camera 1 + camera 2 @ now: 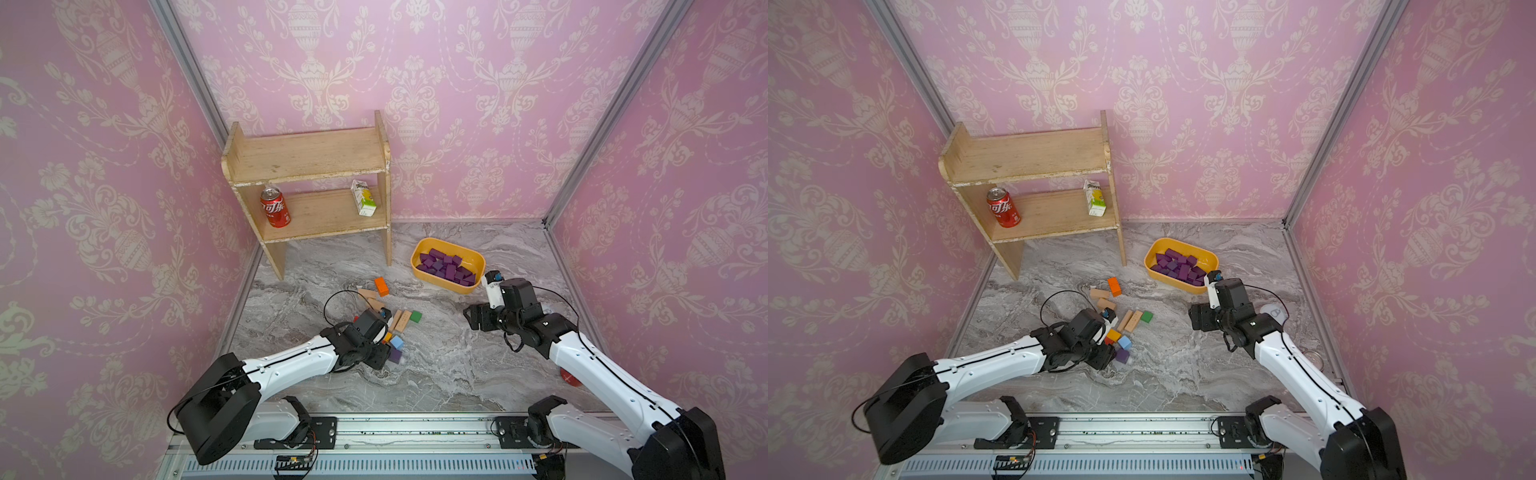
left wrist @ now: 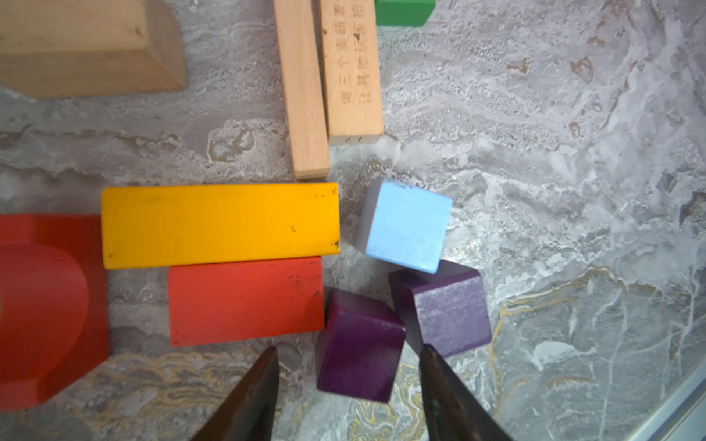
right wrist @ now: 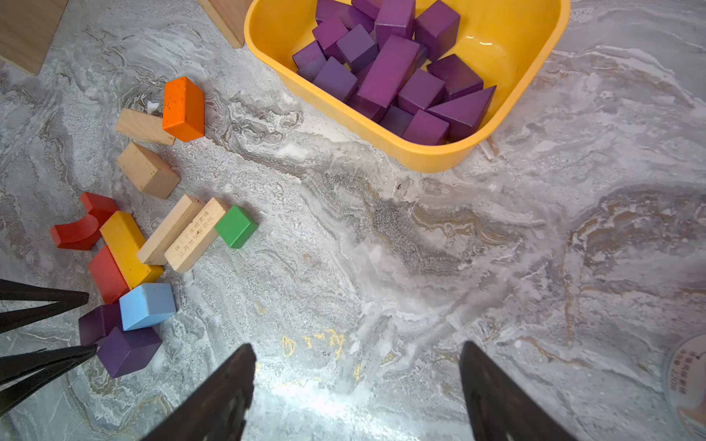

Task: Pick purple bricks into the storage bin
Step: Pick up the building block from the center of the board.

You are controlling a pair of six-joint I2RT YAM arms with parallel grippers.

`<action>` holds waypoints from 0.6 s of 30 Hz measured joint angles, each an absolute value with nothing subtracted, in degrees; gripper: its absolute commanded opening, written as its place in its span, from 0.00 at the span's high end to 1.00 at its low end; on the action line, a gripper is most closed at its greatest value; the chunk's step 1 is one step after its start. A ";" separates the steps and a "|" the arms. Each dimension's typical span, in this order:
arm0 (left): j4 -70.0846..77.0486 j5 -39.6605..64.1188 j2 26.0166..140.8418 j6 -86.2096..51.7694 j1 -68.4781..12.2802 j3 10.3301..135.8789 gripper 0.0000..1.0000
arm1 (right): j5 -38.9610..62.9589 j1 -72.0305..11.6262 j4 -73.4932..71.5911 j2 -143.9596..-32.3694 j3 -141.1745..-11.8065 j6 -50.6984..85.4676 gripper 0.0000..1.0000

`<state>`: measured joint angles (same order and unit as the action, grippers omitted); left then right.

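Grey marbled counter, pink damask wallpaper on three sides. At the back left, wooden two-tier shelf; on its lower tier, red cola can upright at the left end, small white-and-green carton at the right end. Out front, loose blocks: orange block touching a tan block, another tan block nearby; two tan bars side by side, green block at their end. Yellow bar flat against red bar, red arch beside both, light blue cube just off the yellow bar's end.
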<state>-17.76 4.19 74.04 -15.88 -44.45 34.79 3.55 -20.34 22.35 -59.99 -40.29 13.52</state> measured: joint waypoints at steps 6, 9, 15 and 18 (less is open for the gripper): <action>-17.63 4.21 74.11 -15.20 -44.45 34.81 0.46 | 3.55 -20.34 22.46 -59.99 -40.29 13.52 0.15; -17.65 4.21 75.68 -14.76 -44.45 35.48 0.46 | 3.55 -20.34 22.46 -59.99 -40.29 13.52 0.15; -17.87 4.23 78.08 -14.39 -44.51 36.84 0.45 | 3.55 -20.32 22.46 -60.01 -40.29 13.52 0.15; -17.85 4.21 78.11 -14.39 -44.97 37.06 0.45 | 3.55 -20.23 22.48 -60.01 -40.27 13.52 0.15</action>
